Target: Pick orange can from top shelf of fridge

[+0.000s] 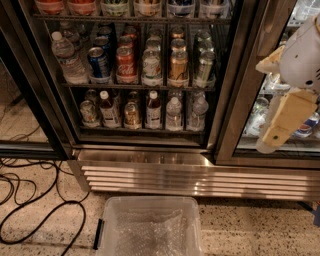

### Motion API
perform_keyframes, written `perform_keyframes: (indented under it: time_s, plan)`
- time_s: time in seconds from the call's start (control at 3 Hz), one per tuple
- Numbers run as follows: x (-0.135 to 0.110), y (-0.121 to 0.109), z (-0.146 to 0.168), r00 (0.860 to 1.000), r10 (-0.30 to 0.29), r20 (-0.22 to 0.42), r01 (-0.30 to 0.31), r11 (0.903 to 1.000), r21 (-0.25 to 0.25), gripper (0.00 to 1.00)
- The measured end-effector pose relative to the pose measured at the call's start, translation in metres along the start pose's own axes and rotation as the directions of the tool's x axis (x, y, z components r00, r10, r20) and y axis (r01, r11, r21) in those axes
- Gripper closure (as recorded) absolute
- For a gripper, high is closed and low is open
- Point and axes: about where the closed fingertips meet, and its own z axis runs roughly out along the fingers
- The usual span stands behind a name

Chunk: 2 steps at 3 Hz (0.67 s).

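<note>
The fridge (227, 100) fills the view, with glass doors and a ribbed steel base. The top shelf (130, 18) runs along the upper edge. Only the bottoms of the things on it show. The orange can (50, 6) stands at its far left, cut off by the picture's edge, with a similar orange bottom beside it. My gripper (282, 120) hangs at the right, in front of the right-hand door. It is well right of and lower than the orange can, and holds nothing that I can see.
The lower racks hold a water bottle (65, 57), a blue can (98, 62), a red cola can (126, 62), a gold-bronze can (178, 65) and small bottles. A clear plastic bin (150, 227) stands on the floor in front. Black cables (35, 215) lie at the left.
</note>
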Motion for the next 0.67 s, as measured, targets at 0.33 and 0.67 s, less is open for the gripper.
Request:
perform_keyframes:
  time_s: [0.33, 0.67]
  plan:
    - [-0.039, -0.014, 0.024, 0.984, 0.063, 0.167, -0.062, 0.998, -0.008, 0.0]
    - [-0.089, -0.041, 0.042, 0.938, 0.103, 0.331, -0.105, 0.9944, -0.011, 0.0]
